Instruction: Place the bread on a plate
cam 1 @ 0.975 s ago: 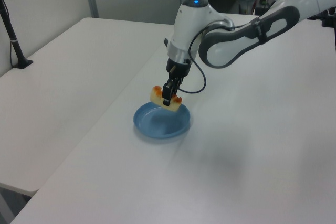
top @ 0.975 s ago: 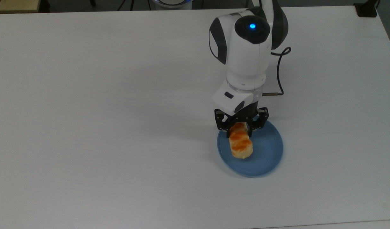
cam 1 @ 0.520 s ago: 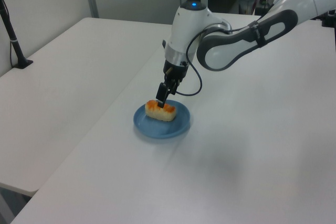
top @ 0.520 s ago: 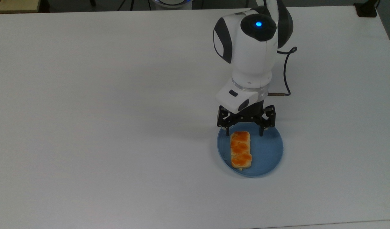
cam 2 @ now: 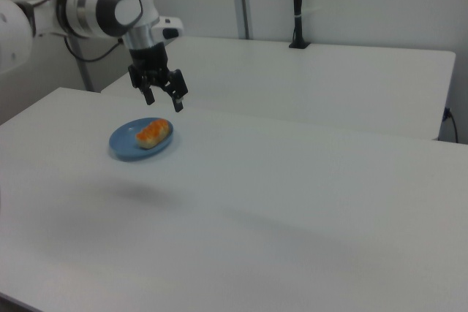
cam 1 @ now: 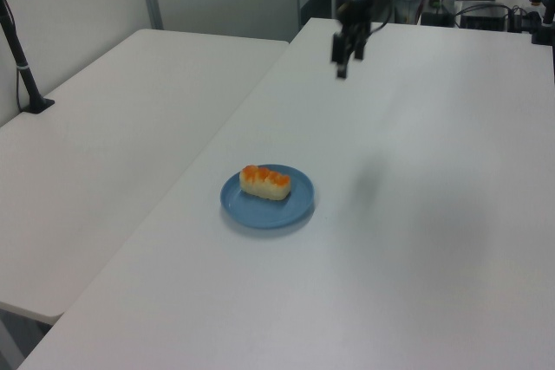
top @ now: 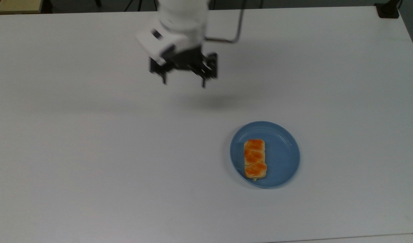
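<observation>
Flat on the plate (top: 284, 158), the bread (top: 255, 158), tool (top: 183, 82) spread, empty

— What's the surface carrying?

— I see a plain white table (top: 91, 152), smooth and matte. Directly on it sits the plate (top: 284, 158), round and light blue, toward the top view's lower right.

— Is anything else touching the tabletop?

— From my cameras, I can make out only the plate resting flat.
</observation>
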Available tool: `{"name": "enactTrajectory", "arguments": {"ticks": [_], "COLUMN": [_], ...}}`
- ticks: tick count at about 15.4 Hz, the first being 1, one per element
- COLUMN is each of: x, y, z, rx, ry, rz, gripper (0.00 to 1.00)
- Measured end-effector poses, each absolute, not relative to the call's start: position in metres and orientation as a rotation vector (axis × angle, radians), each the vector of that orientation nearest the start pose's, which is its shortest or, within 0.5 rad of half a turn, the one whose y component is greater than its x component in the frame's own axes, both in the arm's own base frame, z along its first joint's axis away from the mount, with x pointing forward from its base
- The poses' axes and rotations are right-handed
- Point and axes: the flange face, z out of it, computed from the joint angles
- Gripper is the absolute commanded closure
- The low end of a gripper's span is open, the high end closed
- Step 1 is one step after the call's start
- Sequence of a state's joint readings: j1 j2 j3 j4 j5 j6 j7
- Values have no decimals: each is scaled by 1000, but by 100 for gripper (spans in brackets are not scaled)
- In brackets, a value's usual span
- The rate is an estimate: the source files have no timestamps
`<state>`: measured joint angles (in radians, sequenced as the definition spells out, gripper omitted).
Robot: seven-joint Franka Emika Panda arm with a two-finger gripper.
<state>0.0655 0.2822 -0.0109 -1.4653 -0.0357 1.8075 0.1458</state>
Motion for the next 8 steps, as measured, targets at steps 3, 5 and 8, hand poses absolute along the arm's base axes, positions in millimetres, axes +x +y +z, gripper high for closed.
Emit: {"name": "enactTrajectory", "arguments": {"ticks": [3,5,8], "x": [615,600,591], "y": [-3,-16,-27], "z": [566,581,590], "rx": [-3173,-3172,-3170], "ry": [181,217,250], "rz": [-71,-78,-85], "gripper": [0,0,0]}}
